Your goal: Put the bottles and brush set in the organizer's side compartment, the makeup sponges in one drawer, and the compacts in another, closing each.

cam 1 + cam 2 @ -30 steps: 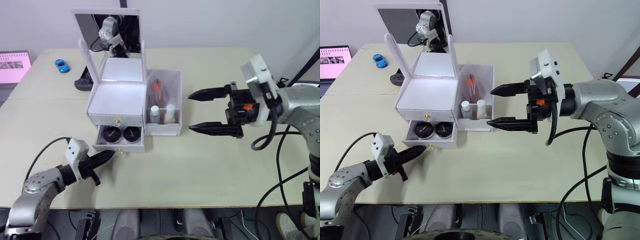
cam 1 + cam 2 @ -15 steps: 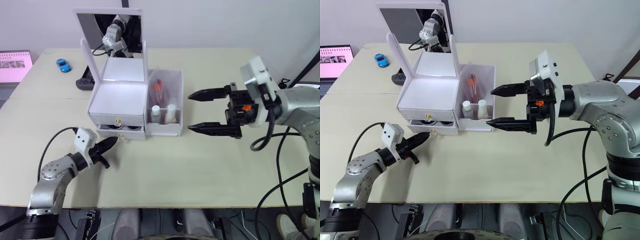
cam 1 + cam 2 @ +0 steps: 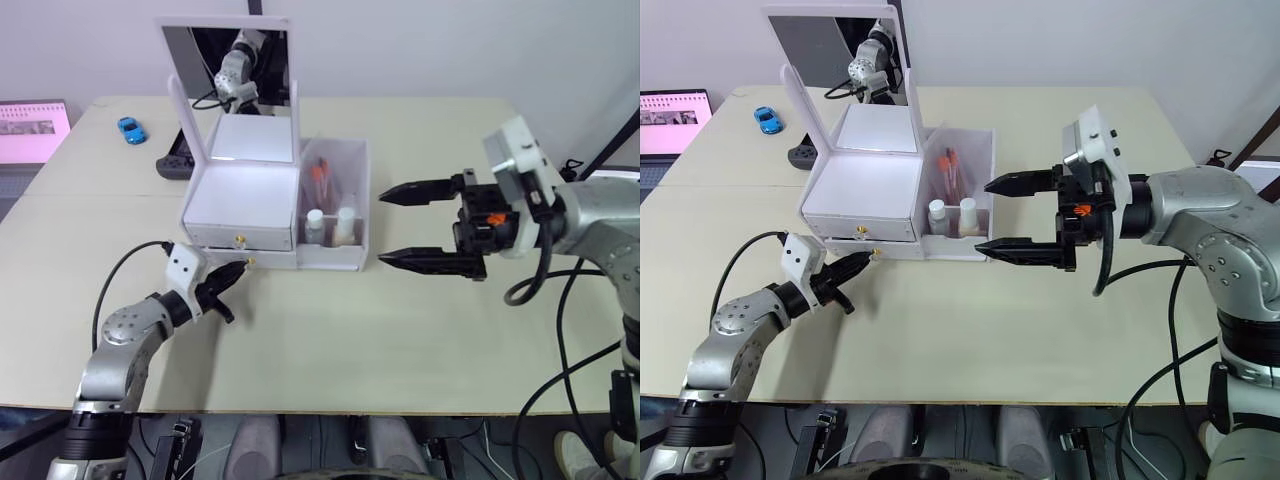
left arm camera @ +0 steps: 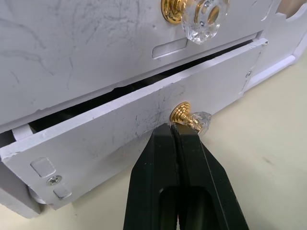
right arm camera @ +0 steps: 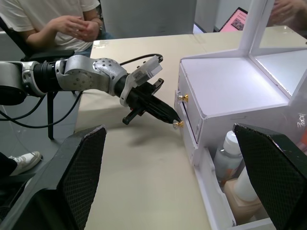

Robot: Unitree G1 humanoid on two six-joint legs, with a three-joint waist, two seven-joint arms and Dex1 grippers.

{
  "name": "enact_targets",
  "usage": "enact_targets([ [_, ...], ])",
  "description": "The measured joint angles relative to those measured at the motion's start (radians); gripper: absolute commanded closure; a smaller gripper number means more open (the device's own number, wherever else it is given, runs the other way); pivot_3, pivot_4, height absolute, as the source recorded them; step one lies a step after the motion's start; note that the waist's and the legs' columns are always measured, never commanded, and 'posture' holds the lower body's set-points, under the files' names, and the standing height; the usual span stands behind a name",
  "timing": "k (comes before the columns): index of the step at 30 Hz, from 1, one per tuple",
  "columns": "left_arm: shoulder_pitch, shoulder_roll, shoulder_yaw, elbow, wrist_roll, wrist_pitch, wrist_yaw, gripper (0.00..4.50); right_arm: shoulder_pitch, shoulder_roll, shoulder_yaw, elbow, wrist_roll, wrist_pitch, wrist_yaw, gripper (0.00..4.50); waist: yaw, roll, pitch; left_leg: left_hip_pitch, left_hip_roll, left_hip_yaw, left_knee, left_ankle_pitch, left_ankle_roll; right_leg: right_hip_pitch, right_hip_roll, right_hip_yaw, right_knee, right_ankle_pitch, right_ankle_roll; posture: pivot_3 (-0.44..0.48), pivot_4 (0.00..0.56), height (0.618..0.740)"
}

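The white organizer (image 3: pixel 245 195) stands mid-table with its mirror lid up. Two white-capped bottles (image 3: pixel 315 222) and the brush set (image 3: pixel 318 178) sit in its side compartment (image 3: pixel 340 258). The lower drawer (image 4: pixel 144 139) is almost in, with a thin dark gap above its front. My left gripper (image 3: pixel 238 270) is shut, and its tips press against that drawer's gold knob (image 4: pixel 189 117). Right of the side compartment, my right gripper (image 3: pixel 385 227) hovers open and holds nothing. The compacts and makeup sponges are hidden.
A blue toy car (image 3: pixel 127 128), a black device (image 3: pixel 175 160) and a pink screen (image 3: pixel 35 118) lie at the table's far left. A person (image 5: pixel 53 19) sits beyond the table's left side. Bare tabletop stretches in front of the organizer.
The lower drawer, open with two compacts showing a second ago, has slid in almost shut as my left gripper moved toward the organizer with it. The right gripper has stayed put.
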Motion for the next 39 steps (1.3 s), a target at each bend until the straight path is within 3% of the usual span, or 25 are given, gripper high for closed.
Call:
enact_targets([
  [19, -0.065, 0.057, 0.000, -0.043, -0.002, 0.131, 0.023, 4.44, 0.016, 0.000, 0.000, -0.003, -0.003, -0.003, 0.000, 0.00, -0.002, 0.000, 0.001, -0.001, 0.000, 0.000, -0.001, 0.000, 0.000, -0.001, 0.000, 0.000, -0.001, 0.001, 0.000, 0.000, 0.150, 0.730],
  [39, -0.089, 0.079, 0.030, 0.004, 0.009, 0.098, 0.037, 4.44, 0.016, -0.011, 0.000, -0.013, -0.003, -0.003, -0.016, 0.00, -0.004, 0.000, 0.001, 0.000, 0.000, 0.000, -0.001, 0.000, 0.000, -0.001, 0.000, 0.000, -0.001, 0.001, 0.000, 0.000, 0.150, 0.730],
])
